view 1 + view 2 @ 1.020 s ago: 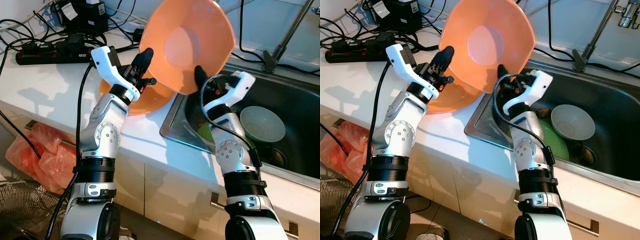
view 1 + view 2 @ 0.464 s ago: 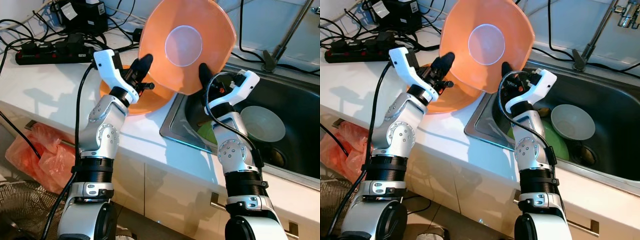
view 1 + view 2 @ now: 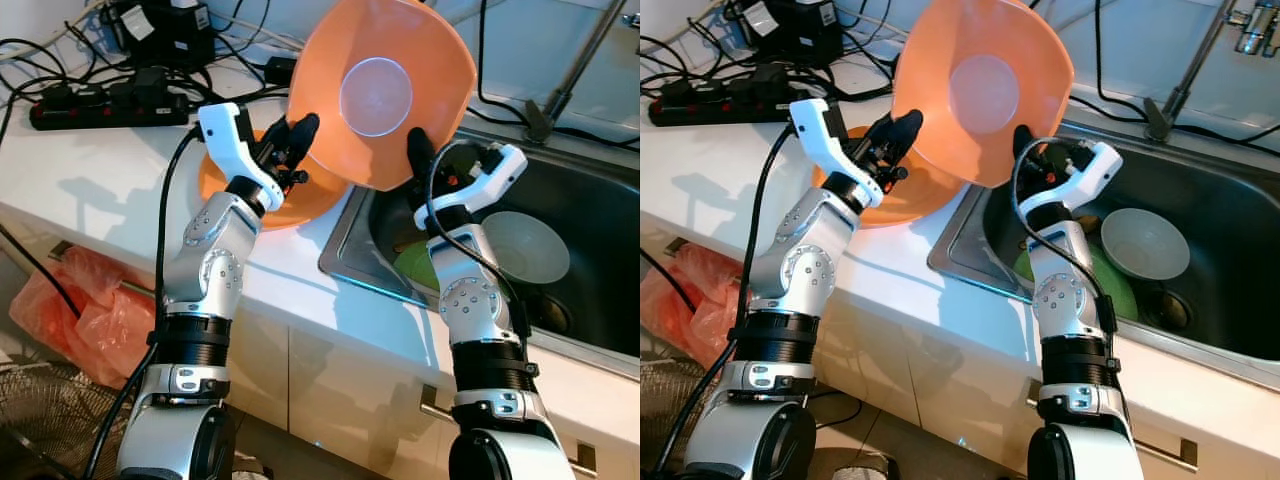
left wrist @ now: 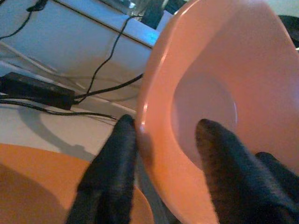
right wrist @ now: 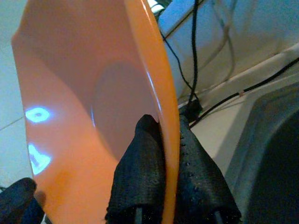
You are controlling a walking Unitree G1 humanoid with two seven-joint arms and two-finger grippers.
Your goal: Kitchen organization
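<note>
1. Left eye view has both arms up in front of the robot, holding a big orange basin (image 3: 385, 95) tipped on its edge, hollow side facing the camera, up in the air over the spot where the white counter (image 3: 110, 170) meets the steel sink (image 3: 590, 270).
2. Left gripper (image 3: 298, 140) is open around the basin's rim on the robot's left side. In the left wrist view one black finger (image 4: 114, 163) sits on the outside of the rim and the other on the inside, but they stand apart, not clamped on the wall.
3. Right gripper (image 3: 418, 158) has the lower rim on the sink side. Right wrist view shows its fingers (image 5: 142, 177) squeezed together with the thin orange edge caught between them.
4. Second orange basin (image 3: 250, 195) sits flat on the counter right behind and under the left gripper, close to the sink edge. It's partly hidden by the arm and the raised basin.
5. Down in the sink there's a pale bowl (image 3: 525, 247) sitting upright, and a green plate (image 3: 418, 265) beside it, partly hidden behind the right arm.
6. Back of the counter is a mess of black cables and a power strip (image 3: 105, 100). Faucet (image 3: 570, 75) stands behind the sink.
7. Orange plastic bag (image 3: 75, 300) hangs below the counter on the robot's left, against the cabinet front.
</note>
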